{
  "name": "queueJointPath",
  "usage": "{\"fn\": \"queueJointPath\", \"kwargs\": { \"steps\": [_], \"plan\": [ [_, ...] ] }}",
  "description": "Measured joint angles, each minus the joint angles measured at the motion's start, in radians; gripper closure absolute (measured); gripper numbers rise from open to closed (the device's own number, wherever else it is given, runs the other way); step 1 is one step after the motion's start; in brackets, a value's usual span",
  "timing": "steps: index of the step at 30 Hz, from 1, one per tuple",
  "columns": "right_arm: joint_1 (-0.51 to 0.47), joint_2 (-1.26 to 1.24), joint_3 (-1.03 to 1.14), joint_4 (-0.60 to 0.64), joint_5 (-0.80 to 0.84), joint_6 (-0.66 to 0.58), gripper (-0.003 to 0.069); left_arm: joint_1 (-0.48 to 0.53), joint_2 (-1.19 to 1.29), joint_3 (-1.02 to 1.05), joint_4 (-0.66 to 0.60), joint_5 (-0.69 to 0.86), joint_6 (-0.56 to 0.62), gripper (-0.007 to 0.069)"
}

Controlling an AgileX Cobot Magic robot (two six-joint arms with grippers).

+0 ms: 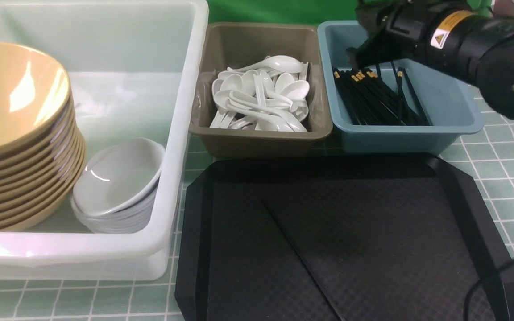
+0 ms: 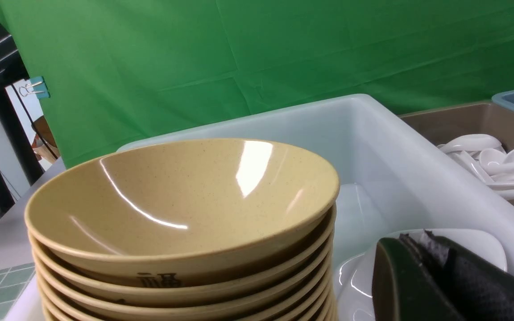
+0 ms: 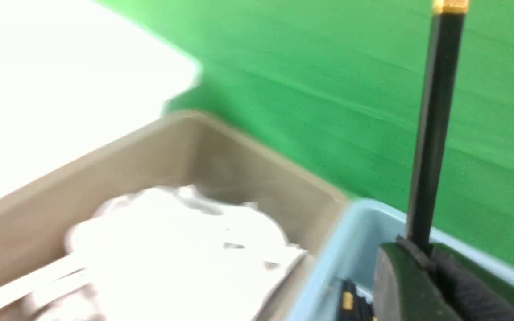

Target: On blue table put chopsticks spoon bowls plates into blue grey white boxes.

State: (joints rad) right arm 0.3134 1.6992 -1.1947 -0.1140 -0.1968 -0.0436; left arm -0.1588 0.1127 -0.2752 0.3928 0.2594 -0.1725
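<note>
My right gripper is shut on one black chopstick with a gold tip, which stands up from the jaws. It hangs over the back of the blue box, where several black chopsticks lie. Another chopstick lies slantwise on the black tray. White spoons fill the grey box. The white box holds a stack of tan bowls and a stack of deep white plates. My left gripper is shut on nothing, in front of the white box.
The three boxes stand side by side along the back of the tiled table, with the tray right in front of the grey and blue ones. A green cloth hangs behind. A black cable crosses the tray's front right corner.
</note>
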Motion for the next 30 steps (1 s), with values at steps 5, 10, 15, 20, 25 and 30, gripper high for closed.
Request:
{"fn": "queueJointPath", "kwargs": {
  "steps": [5, 10, 15, 20, 25, 30],
  "plan": [
    [-0.04, 0.066, -0.013, 0.0, 0.058, 0.114, 0.0475, 0.0, 0.0, 0.0, 0.0, 0.0, 0.0, 0.0622],
    [-0.009, 0.036, -0.02, -0.001, 0.302, 0.185, 0.0359, 0.0, 0.0, 0.0, 0.0, 0.002, 0.0, 0.0622],
    [0.115, -0.009, -0.023, 0.007, 0.657, 0.202, 0.0354, 0.0, 0.0, 0.0, -0.002, 0.004, 0.0, 0.0622],
    [0.292, 0.014, -0.022, 0.059, 0.926, 0.13, 0.0391, 0.0, 0.0, 0.0, -0.002, 0.004, 0.0, 0.0622],
    [0.415, 0.111, -0.021, 0.076, 0.966, 0.064, 0.0412, 0.0, 0.0, 0.0, -0.002, 0.004, 0.0, 0.0622],
    [0.425, 0.188, -0.024, 0.075, 0.955, 0.102, 0.0413, 0.0, 0.0, 0.0, -0.002, 0.004, 0.0, 0.0622]
  ]
}}
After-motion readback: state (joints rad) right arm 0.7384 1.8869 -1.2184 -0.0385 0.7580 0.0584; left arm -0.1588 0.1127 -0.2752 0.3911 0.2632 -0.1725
